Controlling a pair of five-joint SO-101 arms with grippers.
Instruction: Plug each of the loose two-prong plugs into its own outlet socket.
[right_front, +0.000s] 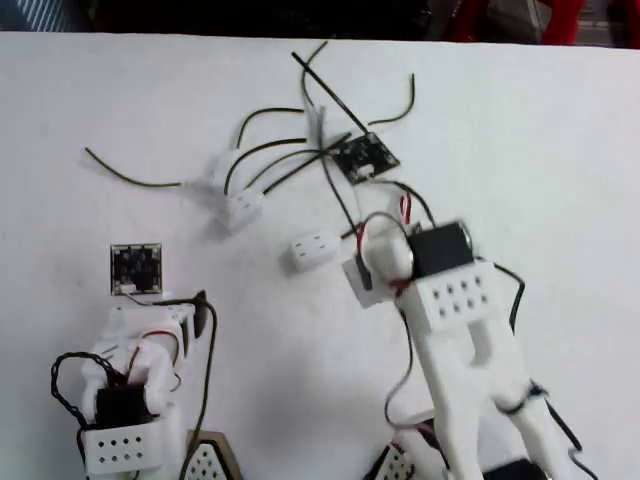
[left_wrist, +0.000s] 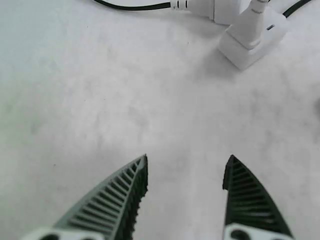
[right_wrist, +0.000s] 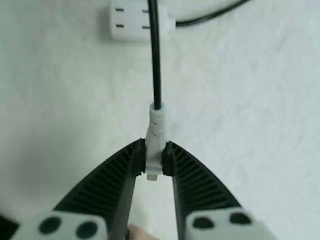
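Observation:
My right gripper (right_wrist: 154, 150) is shut on a white two-prong plug (right_wrist: 155, 137), whose black cord (right_wrist: 156, 65) runs toward a white outlet block (right_wrist: 131, 20) with bare slots facing me. From above, that gripper (right_front: 364, 272) sits just right of this outlet block (right_front: 315, 250). My left gripper (left_wrist: 188, 159) hangs open over bare table with nothing between its fingers. Ahead of it lies a second outlet block (left_wrist: 252, 42) with a white plug (left_wrist: 250, 22) seated in it. In the high view the left gripper (right_front: 190, 310) is near the front left, well short of that second block (right_front: 240, 207).
Two small black circuit boards are mounted on the arms over the white table, one (right_front: 365, 157) at the back centre, one (right_front: 135, 268) at the end of the left arm. Thin dark wires (right_front: 270, 150) fan out between them around the blocks. The table's far left and far right are bare.

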